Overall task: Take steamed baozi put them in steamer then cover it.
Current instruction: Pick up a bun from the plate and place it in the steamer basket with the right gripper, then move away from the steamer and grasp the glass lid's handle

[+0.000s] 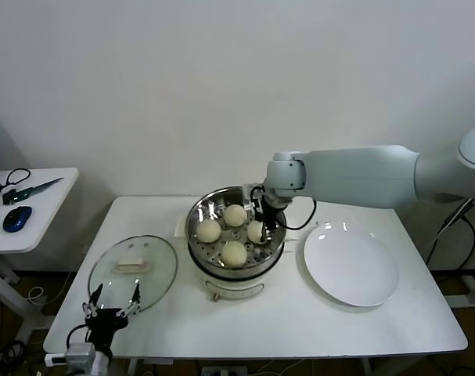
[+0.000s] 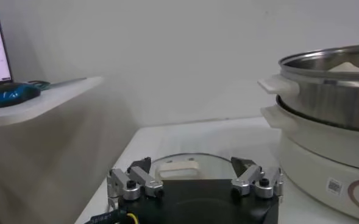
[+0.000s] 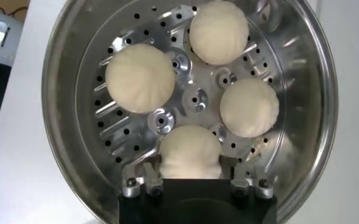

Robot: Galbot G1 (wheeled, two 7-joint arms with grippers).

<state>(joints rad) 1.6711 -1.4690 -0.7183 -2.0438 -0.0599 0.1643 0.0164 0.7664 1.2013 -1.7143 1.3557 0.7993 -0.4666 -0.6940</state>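
Lower left of the head view, the left gripper (image 1: 112, 301) hangs parked at the white tabletop (image 1: 245, 321) edge, fingers spread, near the clear glass cover with cream handle (image 1: 133, 270). Mid-frame, the right gripper (image 1: 260, 227) sits inside the shiny steel steamer (image 1: 221, 270), fingers loosely apart around the fourth cream-white baozi (image 3: 189, 152). All four buns (image 1: 234, 215) are on the perforated tray, so covering looks next.

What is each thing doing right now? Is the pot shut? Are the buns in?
Steamer: uncovered, four buns inside.
Baozi: all four on the perforated tray.
Cover: lying flat on the table, off the steamer.
Plate: empty.
Right hand: down in the steamer, around one bun.
Left hand: open, near the cover.
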